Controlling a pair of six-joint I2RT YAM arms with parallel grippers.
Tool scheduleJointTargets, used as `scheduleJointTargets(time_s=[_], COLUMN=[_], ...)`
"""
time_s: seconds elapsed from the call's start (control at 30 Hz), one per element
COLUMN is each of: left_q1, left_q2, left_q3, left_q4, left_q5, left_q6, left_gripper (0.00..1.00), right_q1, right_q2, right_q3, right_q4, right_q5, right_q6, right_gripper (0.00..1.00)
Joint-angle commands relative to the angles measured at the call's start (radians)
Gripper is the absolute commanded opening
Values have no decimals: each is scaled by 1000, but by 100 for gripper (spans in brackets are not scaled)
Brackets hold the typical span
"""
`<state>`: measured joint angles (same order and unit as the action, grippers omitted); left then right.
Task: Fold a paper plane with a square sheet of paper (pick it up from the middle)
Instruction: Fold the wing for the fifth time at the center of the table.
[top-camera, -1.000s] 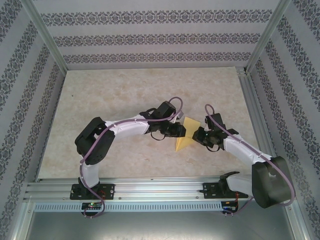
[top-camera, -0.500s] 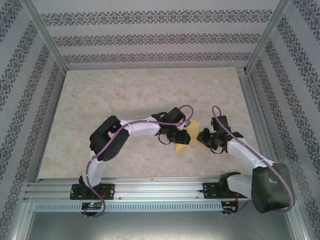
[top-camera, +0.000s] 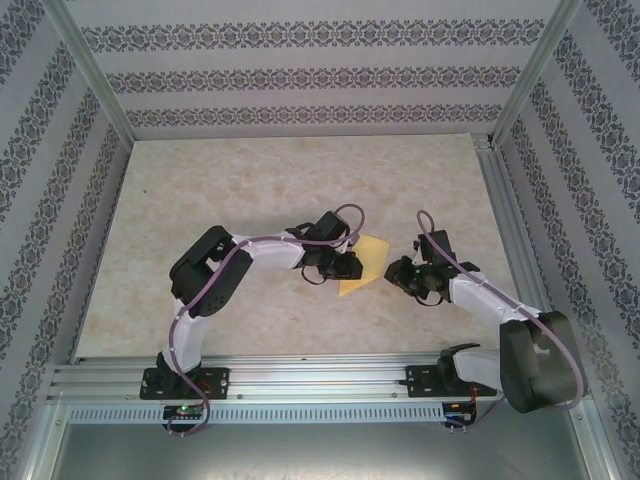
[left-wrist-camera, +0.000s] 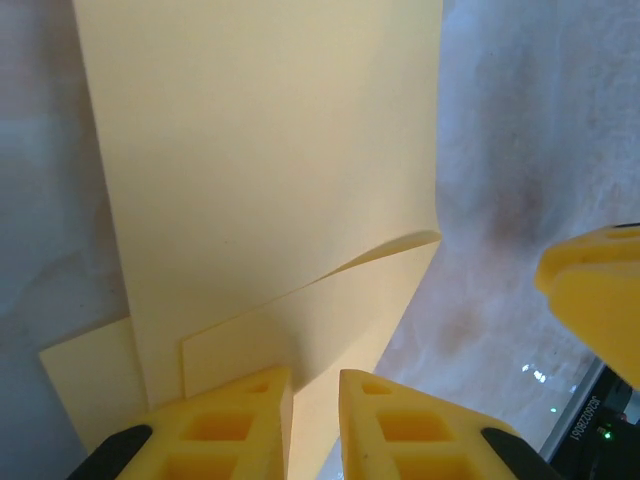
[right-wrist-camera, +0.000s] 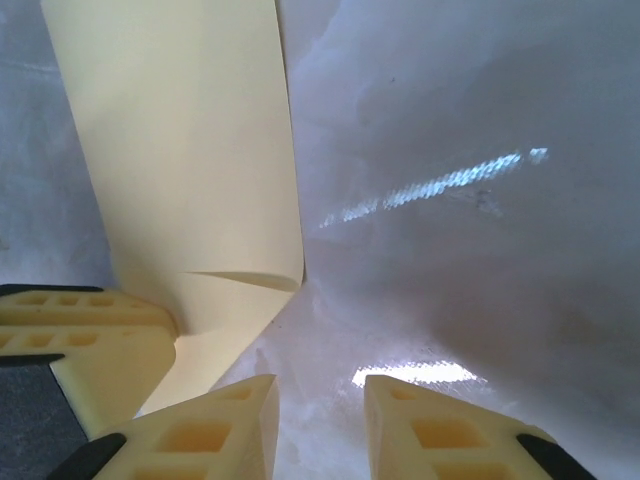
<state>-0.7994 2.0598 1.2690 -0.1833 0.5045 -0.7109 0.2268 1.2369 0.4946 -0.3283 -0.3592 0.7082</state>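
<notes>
Yellow sheet of paper (top-camera: 368, 256) is sitting part-folded at frame centre. Left end effector (left-wrist-camera: 313, 380) is closing on it; right end effector (right-wrist-camera: 320, 388) is spread alongside. Risk: layers slipping, skewing the crease.

Left gripper (top-camera: 352, 266) and right gripper (top-camera: 396, 272) crowd the yellow paper (top-camera: 366, 262) mid-table, little room between them; bare tabletop (top-camera: 240, 180) lies open toward 3 walls (top-camera: 300, 70).
</notes>
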Motion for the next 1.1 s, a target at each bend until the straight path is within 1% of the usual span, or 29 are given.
scheduleJointTargets(time_s=[0.0,0.13,0.27,0.3,0.37,0.43,0.6,0.73,0.87,0.93,0.97,1.03,1.07], left_q1=[27,69,103,108,117,124,131,132,132,131,132,132,132], left_q2=[-61,-79,-66,-65,-66,-75,-63,-56,-63,-67,-73,-83,-89], left_q3=[-50,-118,-192,-209,-242,-278,-323,-339,-365,-372,-379,-386,-384], left_q4=[152,253,392,428,487,529,636,672,693,699,705,704,701], left_q5=[34,44,89,97,102,84,83,74,60,60,55,43,40], left_q6=[-66,-135,-224,-249,-291,-325,-414,-454,-481,-488,-494,-497,-496], left_gripper=[22,21,20,20,20,20,19,19,20,20,20,20,20], right_q1=[42,72,85,86,85,85,105,121,128,128,127,128,128], right_q2=[47,81,116,120,138,162,249,310,356,382,399,414,412], right_q3=[18,15,32,32,37,50,63,88,109,120,131,136,134], right_q4=[48,131,180,203,243,277,439,508,555,557,552,559,560], right_q5=[-11,-14,-14,-19,-29,-51,-109,-96,-103,-101,-107,-113,-112], right_q6=[9,49,70,75,87,92,163,201,220,212,209,203,201], right_gripper=[30,34,37,38,44,43,45,44,39,32,30,22,21])
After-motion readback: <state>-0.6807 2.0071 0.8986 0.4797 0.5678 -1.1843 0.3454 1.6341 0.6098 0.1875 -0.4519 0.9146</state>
